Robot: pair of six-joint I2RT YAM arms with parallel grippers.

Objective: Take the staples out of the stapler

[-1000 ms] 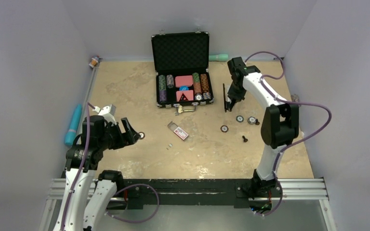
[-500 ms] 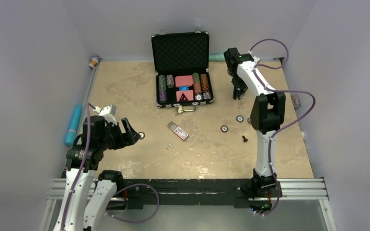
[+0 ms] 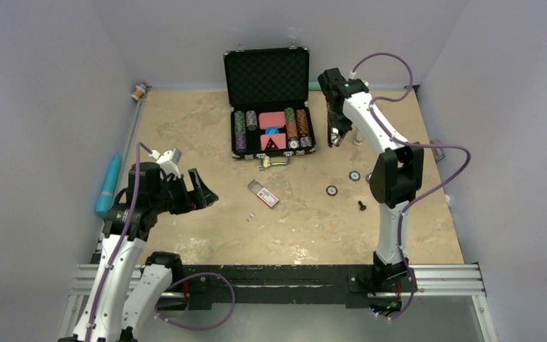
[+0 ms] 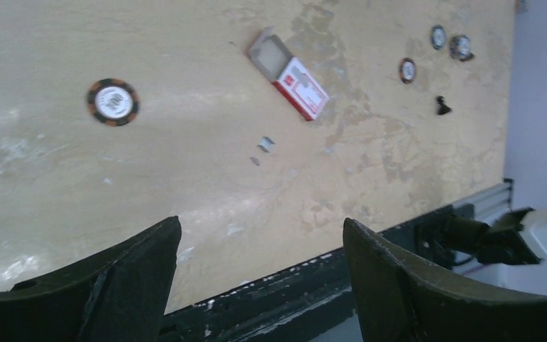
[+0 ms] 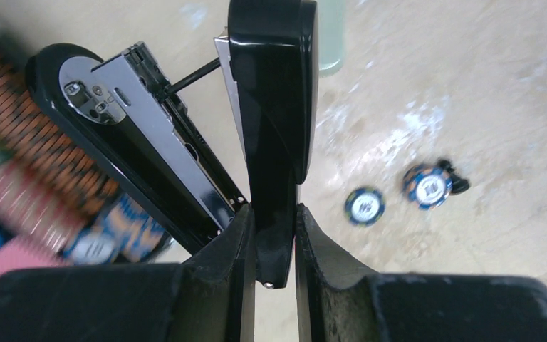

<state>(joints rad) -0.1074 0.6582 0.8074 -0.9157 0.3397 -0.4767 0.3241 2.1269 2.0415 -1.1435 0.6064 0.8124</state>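
Stapler (image 5: 274, 85): hanging open above the surface (image 3: 185, 128) at far right, clamped by its black arm in right jaws; left jaws wide, empty, near left. Best tipping its metal track (image 5: 157, 135) down, shaking gently.

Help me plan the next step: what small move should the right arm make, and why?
Probably ease the stapler away from the open chip case toward bare table. The right gripper is shut on its top arm, the magazine hangs open, and anything falling out could land inside the case.
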